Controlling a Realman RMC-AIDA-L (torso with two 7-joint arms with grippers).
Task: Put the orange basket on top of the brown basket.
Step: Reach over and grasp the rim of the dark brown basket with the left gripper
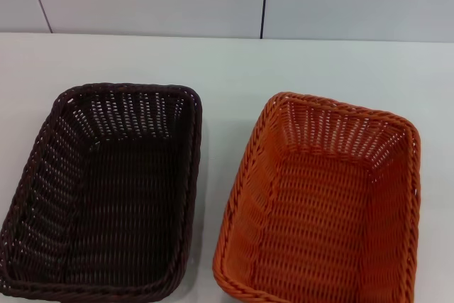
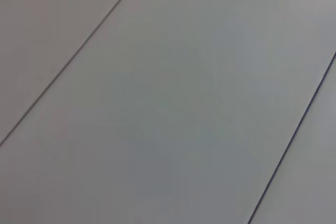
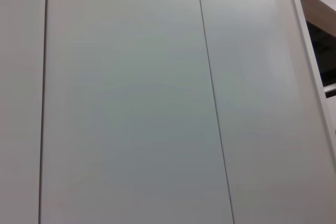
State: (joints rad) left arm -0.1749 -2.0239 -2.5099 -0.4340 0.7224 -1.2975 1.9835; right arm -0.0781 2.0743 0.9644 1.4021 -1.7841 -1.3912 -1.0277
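While both arms out of shot, left jaws open, right part open, orange basket [image 1: 319,204] sits beside brown basket [image 1: 106,189] on desk [image 1: 227,62], apart.

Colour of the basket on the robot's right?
Bright orange basket, openwork weave; shows best in the head view.

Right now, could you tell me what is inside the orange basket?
The orange basket holds nothing: its woven floor and sloped sides show bare. Its near edge is cut off by the head view, so that strip is unseen. The brown basket sits apart beside it.
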